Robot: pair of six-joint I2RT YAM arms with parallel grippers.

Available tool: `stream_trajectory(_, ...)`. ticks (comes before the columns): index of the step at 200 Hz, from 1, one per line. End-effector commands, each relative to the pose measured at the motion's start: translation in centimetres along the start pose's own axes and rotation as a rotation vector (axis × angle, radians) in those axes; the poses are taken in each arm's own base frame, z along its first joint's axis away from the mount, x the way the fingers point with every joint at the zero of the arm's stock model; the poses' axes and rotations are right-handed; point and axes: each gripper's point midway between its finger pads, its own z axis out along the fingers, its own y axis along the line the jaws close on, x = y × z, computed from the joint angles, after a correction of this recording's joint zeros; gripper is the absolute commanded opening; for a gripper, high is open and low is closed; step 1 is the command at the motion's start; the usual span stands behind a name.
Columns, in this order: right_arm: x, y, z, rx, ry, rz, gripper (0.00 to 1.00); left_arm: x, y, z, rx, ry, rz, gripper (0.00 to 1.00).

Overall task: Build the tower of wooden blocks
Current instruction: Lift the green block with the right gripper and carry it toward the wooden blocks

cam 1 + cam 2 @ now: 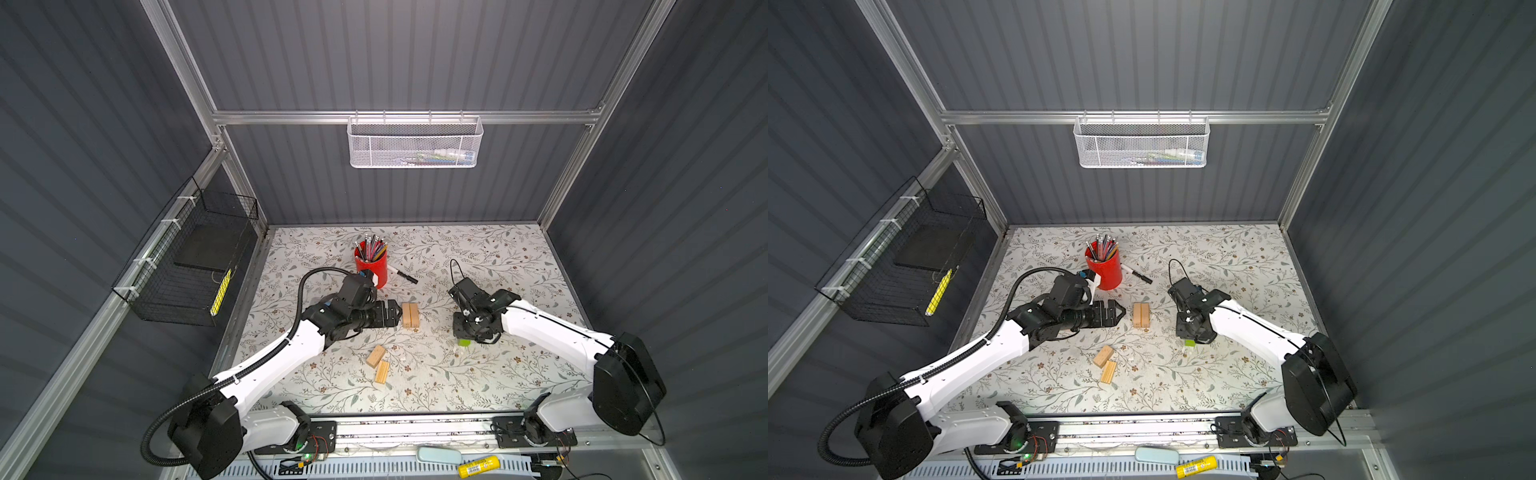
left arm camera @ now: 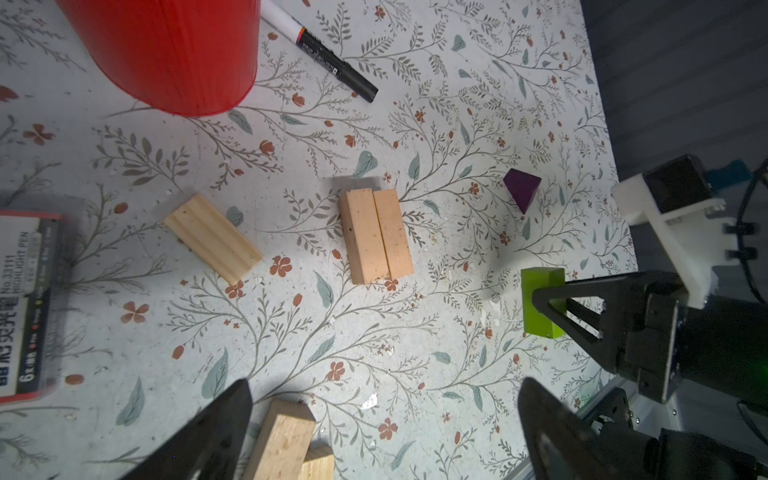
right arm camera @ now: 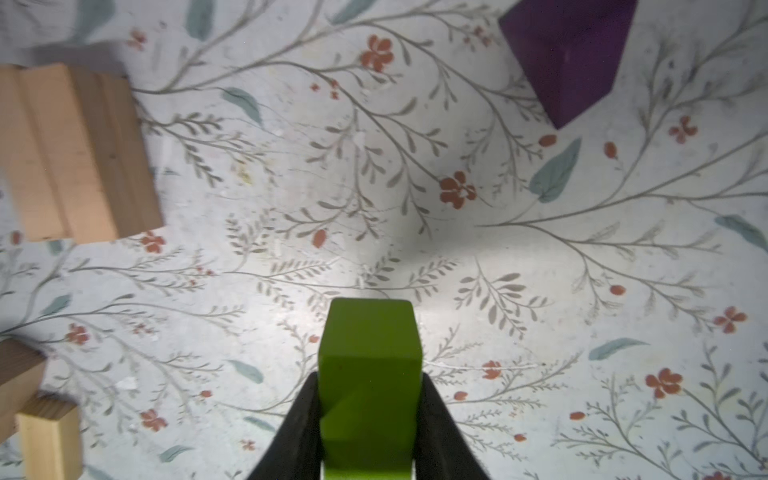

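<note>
The green block (image 3: 370, 353) in the right gripper (image 3: 369, 380) wears smooth, satin paint; its fingers (image 3: 299, 428) look matt black plastic. Pale blocks (image 3: 75, 153) near that gripper are bare wood, on a scuffed matt tabletop (image 3: 540, 257).

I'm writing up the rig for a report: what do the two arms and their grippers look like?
The left arm and right arm have white links and bulky black joint housings. A ribbed black conduit runs along the left one; a thin black cable loops at the right wrist. The left gripper and right gripper are black with tapered triangular jaws.
</note>
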Motion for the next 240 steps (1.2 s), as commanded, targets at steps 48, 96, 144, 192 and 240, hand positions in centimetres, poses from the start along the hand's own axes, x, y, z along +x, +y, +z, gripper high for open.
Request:
stream_trajectory(48,-3.6,9.3,-1.5,-0.087,-0.010,-0.099,0.26,1.5,1.9,-2.8,-0.069,-0.014,0.072,1.00)
stream_trajectory(96,-5.4,13.1,0.2,-0.095,-0.004,-0.083,0.25,1.8,3.9,-3.6,-0.161,-0.045,0.012,1.00)
stream_trajectory(144,-5.8,14.0,2.6,-0.064,0.016,-0.084,0.24,1.9,4.6,-3.6,-0.194,-0.054,-0.016,1.00)
stream_trajectory(192,-6.0,14.4,3.6,-0.051,0.025,-0.120,0.24,1.8,5.2,-3.5,-0.224,-0.062,-0.028,1.00)
stream_trajectory(240,-6.5,13.9,4.4,0.003,0.022,-0.126,0.25,1.9,5.5,-3.5,-0.237,-0.064,-0.033,1.00)
